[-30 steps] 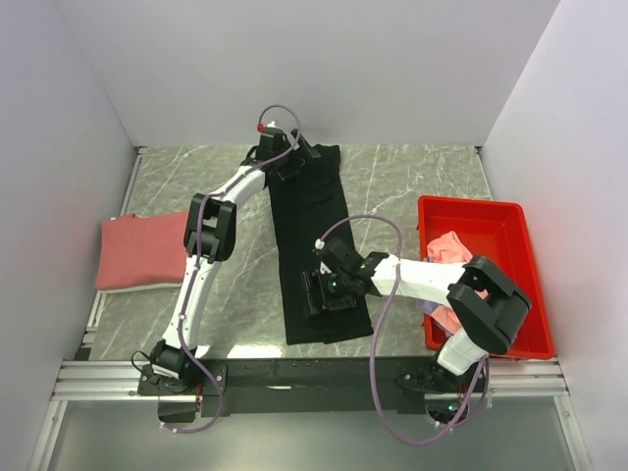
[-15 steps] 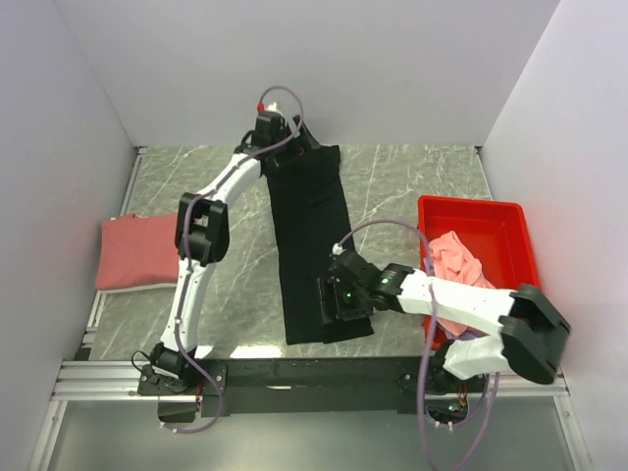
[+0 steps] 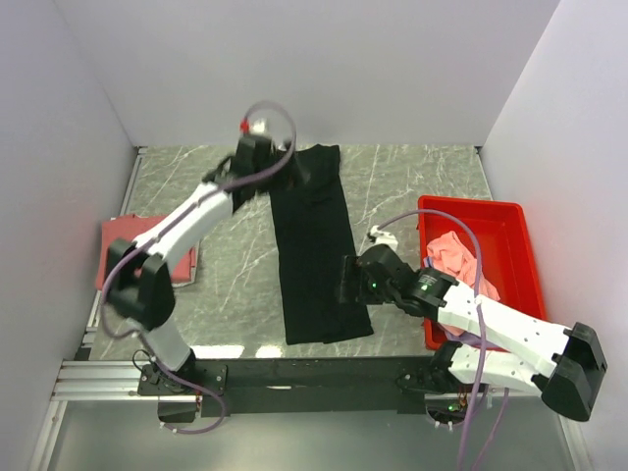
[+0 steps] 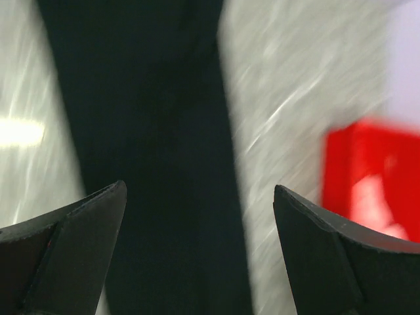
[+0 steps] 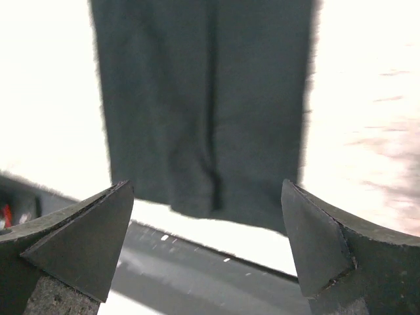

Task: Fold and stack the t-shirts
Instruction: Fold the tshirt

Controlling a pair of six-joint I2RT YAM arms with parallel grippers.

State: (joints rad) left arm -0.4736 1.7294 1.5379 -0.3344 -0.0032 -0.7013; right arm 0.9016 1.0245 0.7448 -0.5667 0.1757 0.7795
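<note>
Black t-shirt lies flat as one long narrow strip down the middle of the marble surface, far end close to the back wall, near hem just short of the surface's front edge. Left tool hangs over the strip's far left corner, fingers spread wide with nothing between them, only dark cloth below and pale marble past the cloth's right edge. The left arm shows blurred in the top view. Right tool sits at the strip's right edge, down toward the near end, and it too is spread and empty. Its own camera shows the near hem straight across, a thin band of bright surface beyond it, then the dark front rail.

Left of the black t-shirt there's a broad stretch of bare marble, and beyond that the folded salmon-red t-shirt lies at the surface's left edge, partly under the left arm. Right of the black t-shirt the gap is narrower, and the right arm crosses it. Past that gap stands the red bin, well apart from the cloth, with a crumpled pink t-shirt lying inside it
</note>
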